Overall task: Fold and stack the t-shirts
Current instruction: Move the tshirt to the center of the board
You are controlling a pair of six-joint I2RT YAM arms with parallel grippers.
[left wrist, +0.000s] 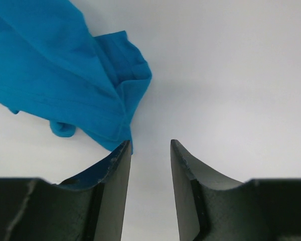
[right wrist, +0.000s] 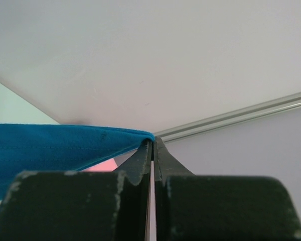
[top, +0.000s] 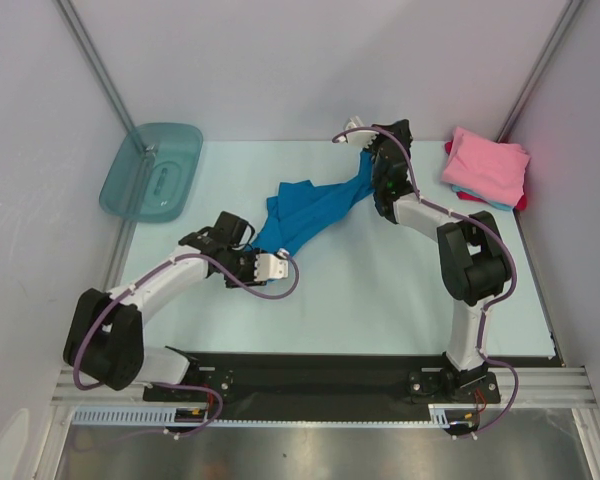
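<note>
A bright blue t-shirt [top: 310, 212] lies crumpled in the middle of the table, one end pulled up toward the back. My right gripper [top: 372, 158] is shut on that raised edge; in the right wrist view the blue cloth [right wrist: 65, 148] is pinched at the tips of my right gripper [right wrist: 153, 143]. My left gripper [top: 249, 278] is open and empty, low beside the shirt's near left edge; in the left wrist view the shirt [left wrist: 65, 75] lies just past the left fingertip of my left gripper [left wrist: 150, 145]. A folded pink t-shirt [top: 487, 166] tops a stack with light blue and red edges at the back right.
A translucent teal plastic tub [top: 152, 168] sits at the back left corner. Frame posts and white walls enclose the table on three sides. A black base plate [top: 310, 375] runs along the near edge.
</note>
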